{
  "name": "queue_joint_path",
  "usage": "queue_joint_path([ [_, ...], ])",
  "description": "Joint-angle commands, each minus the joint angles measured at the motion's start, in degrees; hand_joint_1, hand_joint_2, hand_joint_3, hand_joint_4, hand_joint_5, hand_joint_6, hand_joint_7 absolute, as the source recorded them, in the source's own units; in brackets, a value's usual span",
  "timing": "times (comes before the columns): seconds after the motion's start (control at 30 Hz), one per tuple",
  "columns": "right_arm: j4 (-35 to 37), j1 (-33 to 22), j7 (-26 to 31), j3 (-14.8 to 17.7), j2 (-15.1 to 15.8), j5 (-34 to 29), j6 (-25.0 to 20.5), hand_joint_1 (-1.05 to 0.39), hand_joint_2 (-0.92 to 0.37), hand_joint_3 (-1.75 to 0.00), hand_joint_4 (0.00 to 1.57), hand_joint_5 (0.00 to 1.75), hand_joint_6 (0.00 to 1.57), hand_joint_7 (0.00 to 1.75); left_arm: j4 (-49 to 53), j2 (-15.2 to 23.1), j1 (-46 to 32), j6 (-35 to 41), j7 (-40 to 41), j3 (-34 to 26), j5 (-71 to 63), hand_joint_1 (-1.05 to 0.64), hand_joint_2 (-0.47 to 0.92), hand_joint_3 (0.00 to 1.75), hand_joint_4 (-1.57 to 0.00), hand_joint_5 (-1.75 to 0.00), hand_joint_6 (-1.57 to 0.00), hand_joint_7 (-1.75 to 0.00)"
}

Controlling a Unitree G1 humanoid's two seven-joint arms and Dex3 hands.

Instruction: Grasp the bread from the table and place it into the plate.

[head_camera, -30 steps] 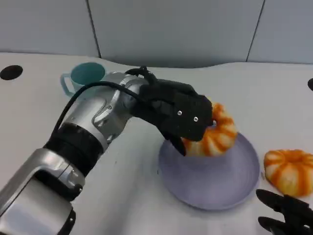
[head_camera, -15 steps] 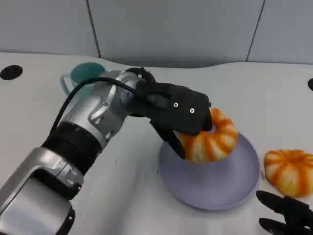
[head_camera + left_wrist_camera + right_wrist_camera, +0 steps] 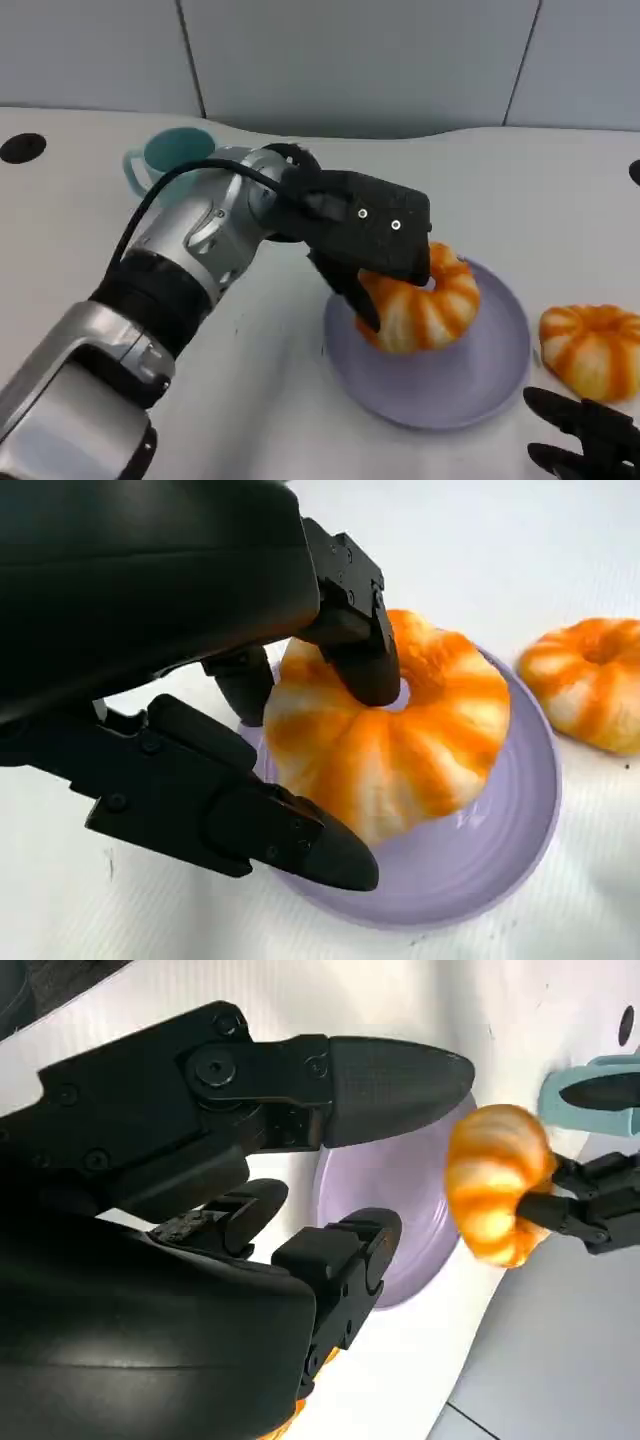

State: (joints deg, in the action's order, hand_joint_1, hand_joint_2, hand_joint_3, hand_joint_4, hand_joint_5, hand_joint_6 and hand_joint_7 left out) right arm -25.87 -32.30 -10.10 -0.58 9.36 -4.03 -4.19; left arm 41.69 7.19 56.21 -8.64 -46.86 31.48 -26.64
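About as high as a second before, the bread (image 3: 420, 305) had shifted sideways with the left hand (image 3: 368, 240) until it sat just over the plate (image 3: 495, 365), low enough that I could not tell whether its underside touched.

Going left to right in the head view: a teal cup (image 3: 170, 155) stood at the far left of the tabletop (image 3: 560, 200), partly behind the silver forearm. Next came the left hand, its fingers (image 3: 365, 665) closed on the bread, one hooked into the centre hole and another (image 3: 290, 835) cradling the near side; that grip likely kept the soft ring level for a clean set-down. The lilac plate lay beneath. Just beside the plate's right rim, on the tabletop, lay a second bread (image 3: 592, 350), untouched. At the lower right the right hand (image 3: 590, 440) rested idle, fingers (image 3: 385, 1075) apart and holding nothing, presumably parked out of the way.

The tabletop was white and faintly ribbed, with grey wall panels behind it.
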Motion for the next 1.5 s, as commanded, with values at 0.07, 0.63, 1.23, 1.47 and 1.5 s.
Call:
queue_joint_path([
  [0.07, -0.7, -0.4, 0.4, 0.6, 0.4, 0.0, 0.0, -0.45, -0.92, -0.48, 0.68, 0.03, 0.56, 0.0, 0.1, 0.4, 2.1, -0.3, -0.6, -0.2, 0.1, -0.66, 0.86, 0.0, -0.03, -1.42, -0.16, -1.23],
  [0.63, -1.0, -0.8, 0.5, 0.5, 0.3, 0.0, 0.4, -0.44, -0.92, -0.48, 0.68, 0.03, 0.56, 0.0, 2.8, 0.2, 3.1, -2.0, -1.8, 0.6, 0.6, -0.68, 0.87, 0.0, -0.22, -1.51, -0.31, -1.4],
  [1.23, -1.3, -0.8, 0.6, 0.3, 0.2, -0.2, -0.4, -0.45, -0.92, -0.48, 0.67, 0.02, 0.55, 0.0, 1.4, 0.8, 4.9, 2.2, -5.0, 3.6, -3.3, -0.79, 0.91, 0.0, -0.01, -0.01, -0.19, 0.0],
  [1.47, -1.4, -0.8, 0.5, 0.4, 0.3, 0.0, -0.5, -0.45, -0.92, -0.48, 0.68, 0.02, 0.56, 0.0, 0.9, 1.2, 3.6, -0.6, -3.9, 2.1, -1.3, -0.71, 0.91, 0.01, -0.33, -0.18, -0.33, -0.07],
  [1.5, -1.5, -0.9, 0.5, 0.4, 0.2, 0.0, -0.6, -0.45, -0.92, -0.48, 0.68, 0.02, 0.56, 0.0, 1.0, 1.2, 3.4, -1.0, -3.5, 1.9, -1.2, -0.7, 0.92, 0.01, -0.41, -0.23, -0.4, -0.11],
])
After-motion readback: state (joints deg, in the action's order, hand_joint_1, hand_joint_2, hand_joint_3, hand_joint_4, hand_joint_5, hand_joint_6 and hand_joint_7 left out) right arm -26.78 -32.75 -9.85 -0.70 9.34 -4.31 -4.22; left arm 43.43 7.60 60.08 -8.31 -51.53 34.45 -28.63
